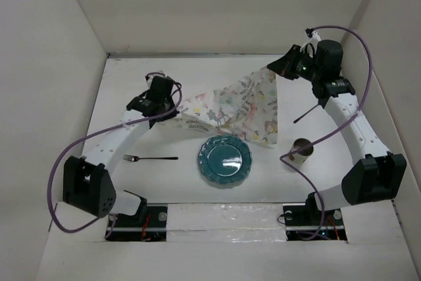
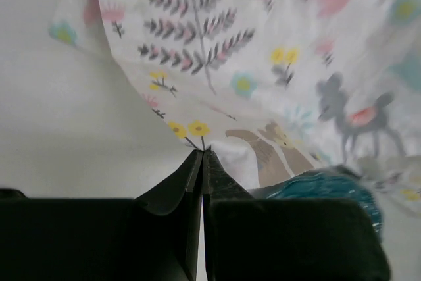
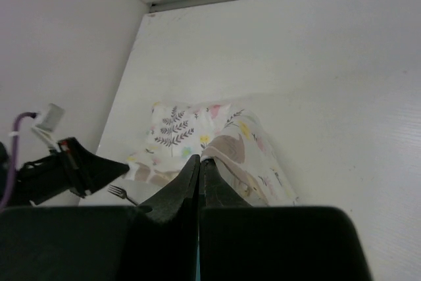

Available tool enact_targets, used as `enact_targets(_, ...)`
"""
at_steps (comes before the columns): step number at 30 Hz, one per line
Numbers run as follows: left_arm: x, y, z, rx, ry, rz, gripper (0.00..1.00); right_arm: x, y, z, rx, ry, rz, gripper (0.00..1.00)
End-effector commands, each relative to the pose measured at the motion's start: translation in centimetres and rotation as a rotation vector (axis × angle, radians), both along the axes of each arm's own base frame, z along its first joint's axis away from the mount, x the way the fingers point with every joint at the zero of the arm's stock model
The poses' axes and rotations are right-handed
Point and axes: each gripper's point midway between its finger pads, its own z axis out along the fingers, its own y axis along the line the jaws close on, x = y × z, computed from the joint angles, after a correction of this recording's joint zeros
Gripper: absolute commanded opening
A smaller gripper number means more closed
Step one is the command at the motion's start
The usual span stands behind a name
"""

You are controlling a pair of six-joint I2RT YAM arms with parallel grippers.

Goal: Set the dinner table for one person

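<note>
The animal-and-leaf patterned placemat [image 1: 240, 110] hangs stretched between my two grippers above the white dinner table [image 1: 158, 182]. My left gripper [image 1: 172, 111] is shut on its left corner; in the left wrist view the cloth [image 2: 263, 64] rises from the shut tips [image 2: 202, 153]. My right gripper [image 1: 275, 68] is shut on its far right corner, and the cloth [image 3: 217, 136] droops below it in the right wrist view [image 3: 200, 160]. The placemat's near edge rests by the teal plate [image 1: 225, 161]. A black fork [image 1: 150, 158] lies left of the plate.
A brown cup [image 1: 302, 150] stands right of the plate. A dark utensil [image 1: 306, 113] lies beyond the cup, under the right arm. White walls enclose the table on the left, back and right. The fork also shows in the right wrist view [image 3: 118, 193].
</note>
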Motion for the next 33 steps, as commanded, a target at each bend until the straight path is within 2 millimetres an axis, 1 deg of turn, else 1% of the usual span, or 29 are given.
enact_targets(1, 1.8, 1.5, 7.5, -0.049, -0.166, 0.042, 0.0, -1.1, -0.8, 7.4, 0.018, -0.17, -0.032, 0.0)
enact_targets(2, 2.5, 1.6, 9.8, -0.072, -0.219, 0.044, 0.0, -1.3, -0.9, 8.8, 0.022, -0.195, -0.042, 0.0)
enact_targets(3, 3.0, 1.9, 11.0, -0.09, -0.241, 0.047, 0.0, -1.2, -1.1, 9.3, 0.023, -0.207, -0.054, 0.0)
enact_targets(4, 4.2, 3.3, 12.4, -0.118, -0.278, 0.081, 0.0, -0.9, -1.4, 10.0, 0.024, -0.219, -0.079, 0.0)
enact_targets(5, 5.3, 2.9, 14.6, -0.174, -0.319, 0.063, 0.0, -0.4, -1.6, 11.3, 0.022, -0.24, -0.094, 0.0)
enact_targets(6, 6.1, 3.3, 15.6, -0.193, -0.343, 0.074, 0.0, 0.1, -2.2, 12.1, 0.022, -0.252, -0.115, 0.0)
enact_targets(7, 7.4, 4.2, 17.1, -0.209, -0.385, 0.096, 0.0, 0.8, -2.4, 12.8, 0.021, -0.261, -0.138, 0.0)
enact_targets(8, 9.1, 4.0, 19.4, -0.234, -0.428, 0.088, 0.0, 1.4, -2.7, 13.8, 0.02, -0.285, -0.161, 0.0)
enact_targets(10, 11.5, 4.9, 22.1, -0.243, -0.479, 0.113, 0.0, 3.5, -3.4, 16.3, 0.024, -0.332, -0.196, 0.0)
enact_targets(11, 13.7, 5.4, 25.3, -0.283, -0.542, 0.108, 0.0, 4.4, -3.6, 17.2, 0.025, -0.339, -0.217, 0.0)
enact_targets(12, 14.8, 5.8, 26.4, -0.309, -0.555, 0.107, 0.0, 5.7, -3.6, 19.5, 0.033, -0.39, -0.226, 0.0)
enact_targets(14, 17.3, 7.0, 30.7, -0.408, -0.638, 0.113, 0.0, 6.9, -4.2, 21.2, 0.039, -0.408, -0.242, 0.0)
enact_targets(15, 17.9, 7.4, 32.1, -0.446, -0.681, 0.112, 0.0, 9.1, -4.6, 20.4, 0.034, -0.388, -0.253, 0.0)
enact_targets(16, 18.1, 7.5, 33.1, -0.493, -0.707, 0.101, 0.0, 7.8, -4.7, 25.0, 0.053, -0.49, -0.254, 0.0)
enact_targets(17, 18.0, 6.8, 33.5, -0.583, -0.696, 0.078, 0.0, 7.9, -5.1, 25.6, 0.053, -0.498, -0.249, 0.0)
enact_targets(18, 17.9, 6.6, 35.0, -0.604, -0.748, 0.055, 0.0, 7.5, -4.8, 26.6, 0.058, -0.526, -0.231, 0.0)
enact_targets(20, 17.2, 6.7, 35.5, -0.597, -0.773, 0.056, 0.0, 7.0, -4.8, 26.3, 0.049, -0.527, -0.199, 0.0)
enact_targets(21, 16.8, 6.7, 35.6, -0.591, -0.786, 0.047, 0.0, 7.0, -4.6, 25.2, 0.037, -0.507, -0.183, 0.0)
enact_targets(22, 16.7, 6.7, 35.0, -0.585, -0.783, 0.045, 0.0, 6.4, -4.5, 21.6, 0.007, -0.434, -0.168, 0.0)
enact_targets(23, 16.0, 6.7, 32.3, -0.578, -0.736, 0.06, 0.0, 6.3, -4.6, 20.1, 0.003, -0.438, -0.173, 0.0)
enact_targets(24, 15.7, 6.8, 31.7, -0.566, -0.754, 0.053, 0.0, 6.1, -4.6, 17.6, 0.0, -0.401, -0.178, 0.0)
enact_targets(25, 15.5, 6.9, 29.6, -0.558, -0.729, 0.066, 0.0, 5.5, -4.6, 15.4, 0.016, -0.36, -0.177, 0.0)
enact_targets(26, 14.4, 7.5, 25.0, -0.549, -0.654, 0.105, 0.0, 4.6, -4.4, 9.8, 0.014, -0.258, -0.169, 0.0)
enact_targets(27, 14.2, 7.4, 23.7, -0.55, -0.664, 0.099, 0.0, 4.0, -4.3, 6.8, 0.013, -0.2, -0.163, 0.0)
enact_targets(28, 13.7, 7.8, 21.2, -0.546, -0.637, 0.112, 0.0, 3.5, -4.7, 3.8, -0.009, -0.143, -0.183, 0.0)
enact_targets(29, 12.3, 8.1, 15.8, -0.542, -0.534, 0.146, 0.0, 1.8, -4.6, -1.8, -0.028, -0.039, -0.191, 0.0)
enact_targets(31, 11.3, 8.0, 11.7, -0.527, -0.481, 0.147, 0.0, 0.3, -4.9, -6.4, -0.052, 0.049, -0.217, 0.0)
enact_targets(32, 9.7, 8.1, 7.6, -0.528, -0.401, 0.174, 0.0, -0.5, -5.1, -8.5, -0.069, 0.098, -0.222, 0.0)
enact_targets(33, 9.3, 8.0, 6.3, -0.532, -0.393, 0.173, 0.0, -1.5, -5.6, -11.1, -0.085, 0.152, -0.23, 0.0)
